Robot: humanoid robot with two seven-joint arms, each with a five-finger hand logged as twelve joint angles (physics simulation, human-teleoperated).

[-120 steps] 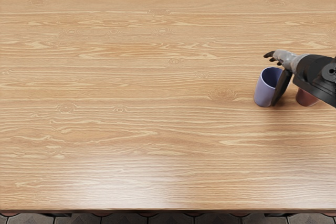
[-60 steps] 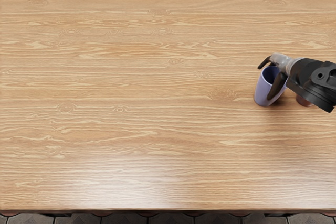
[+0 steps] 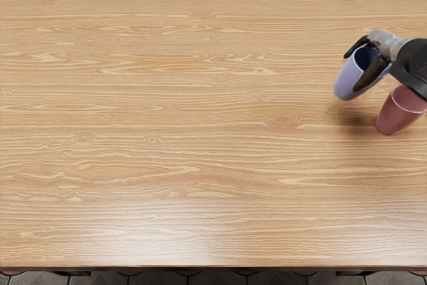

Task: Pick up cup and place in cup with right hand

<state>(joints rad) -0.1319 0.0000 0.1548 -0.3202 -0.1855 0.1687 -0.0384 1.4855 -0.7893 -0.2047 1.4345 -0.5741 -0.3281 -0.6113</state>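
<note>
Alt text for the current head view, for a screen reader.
The right hand holds a blue-violet cup tilted above a wooden table, fingers curled round it. A reddish cup stands just below and to the right in the picture, partly hidden by the arm.

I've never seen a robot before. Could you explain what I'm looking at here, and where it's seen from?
This is a computer-simulated robot, seen from its own head, looking down at a slant on a wooden table. Only its right arm shows, reaching in from the picture's right edge. It ends in a right hand with fingers, which grips a bluish-purple cup. That cup is tilted and, judging by the shadow below, off the table. Close by, a reddish cup stands on the table, partly cut off by the picture's edge.
</note>
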